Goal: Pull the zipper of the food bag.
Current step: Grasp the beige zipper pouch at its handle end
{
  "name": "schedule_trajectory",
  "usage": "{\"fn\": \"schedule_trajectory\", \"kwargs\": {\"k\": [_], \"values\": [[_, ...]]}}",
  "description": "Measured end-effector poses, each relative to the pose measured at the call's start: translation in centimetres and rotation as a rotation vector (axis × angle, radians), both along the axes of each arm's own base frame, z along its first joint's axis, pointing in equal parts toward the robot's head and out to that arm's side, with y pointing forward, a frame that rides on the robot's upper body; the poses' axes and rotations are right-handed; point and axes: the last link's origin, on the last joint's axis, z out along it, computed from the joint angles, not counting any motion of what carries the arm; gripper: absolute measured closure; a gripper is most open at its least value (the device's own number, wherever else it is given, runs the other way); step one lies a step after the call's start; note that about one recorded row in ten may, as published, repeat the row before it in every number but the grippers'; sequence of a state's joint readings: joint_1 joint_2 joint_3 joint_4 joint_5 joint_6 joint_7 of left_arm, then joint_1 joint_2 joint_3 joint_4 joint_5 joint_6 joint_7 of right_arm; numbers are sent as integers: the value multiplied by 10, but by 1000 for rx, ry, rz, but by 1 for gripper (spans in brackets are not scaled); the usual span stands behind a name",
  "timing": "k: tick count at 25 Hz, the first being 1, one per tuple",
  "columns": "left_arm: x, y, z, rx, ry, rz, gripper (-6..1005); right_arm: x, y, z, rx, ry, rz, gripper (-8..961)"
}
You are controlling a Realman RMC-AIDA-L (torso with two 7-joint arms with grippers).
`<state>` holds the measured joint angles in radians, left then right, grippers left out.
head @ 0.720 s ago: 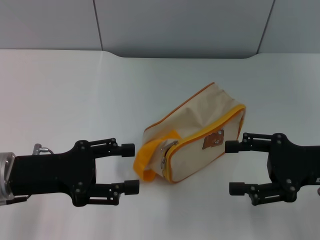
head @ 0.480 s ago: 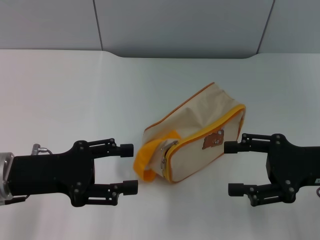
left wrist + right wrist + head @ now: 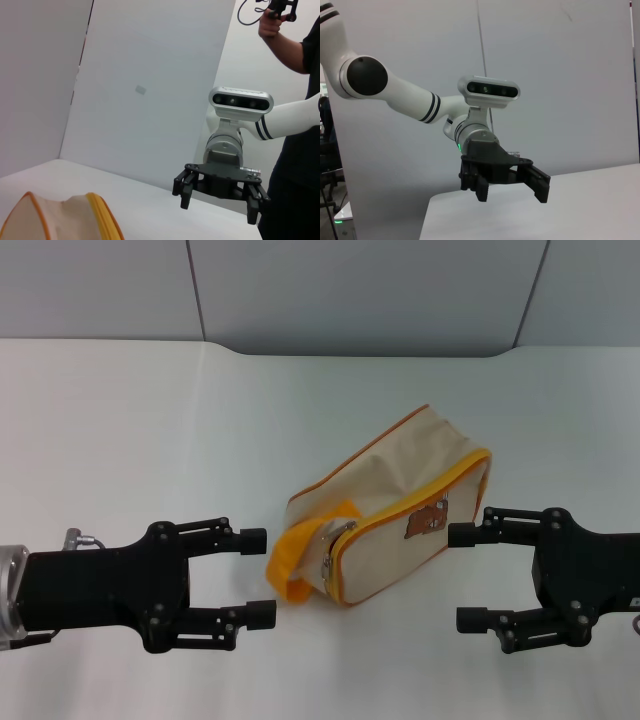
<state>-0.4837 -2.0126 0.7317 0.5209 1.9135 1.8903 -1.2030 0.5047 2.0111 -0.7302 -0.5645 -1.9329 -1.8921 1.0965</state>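
Observation:
The cream canvas food bag (image 3: 385, 495) with orange-yellow piping lies on its side on the white table, bear patch (image 3: 427, 519) facing me. Its yellow loop handle (image 3: 298, 558) hangs at the near left end. The silvery zipper pull (image 3: 327, 567) sits on the orange band beside the handle. My left gripper (image 3: 258, 575) is open, just left of the handle, not touching. My right gripper (image 3: 466, 577) is open at the bag's right end, its upper fingertip close to the bag. The bag's top also shows in the left wrist view (image 3: 60, 220), with my right gripper (image 3: 220, 197) beyond it. My left gripper (image 3: 512, 190) shows in the right wrist view.
The white table (image 3: 150, 430) spreads around the bag. A grey wall panel (image 3: 350, 290) stands behind it. In the left wrist view a person (image 3: 295, 125) in black stands behind my right arm holding a controller.

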Motion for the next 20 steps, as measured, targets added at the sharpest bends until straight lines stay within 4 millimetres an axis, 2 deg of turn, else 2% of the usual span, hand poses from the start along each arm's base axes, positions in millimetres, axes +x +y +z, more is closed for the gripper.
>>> {"fn": "schedule_trajectory", "kwargs": {"k": [4, 9, 11, 13, 14, 15, 16, 20], "values": [[0, 0, -3, -9, 11, 0, 210, 0, 0, 0, -1, 0, 0, 139], [0, -2, -18, -41, 50, 7, 214, 1, 0, 2, 1, -6, -1, 140], [-1, 0, -40, -52, 114, 25, 216, 3, 0, 3, 6, -7, -10, 140], [-1, 0, -40, -52, 114, 25, 217, 4, 0, 3, 7, -7, -13, 140], [-3, 3, -54, -57, 152, 49, 218, 5, -1, 4, 9, -7, -18, 140], [-3, 3, -54, -57, 152, 49, 219, 5, -1, 4, 9, -7, -18, 140], [-6, 14, -73, -47, 214, 111, 220, 6, -1, 4, 10, -8, -20, 140], [-11, 27, -81, 9, 273, 161, 223, 7, -2, 5, 9, -7, -22, 140]]}}
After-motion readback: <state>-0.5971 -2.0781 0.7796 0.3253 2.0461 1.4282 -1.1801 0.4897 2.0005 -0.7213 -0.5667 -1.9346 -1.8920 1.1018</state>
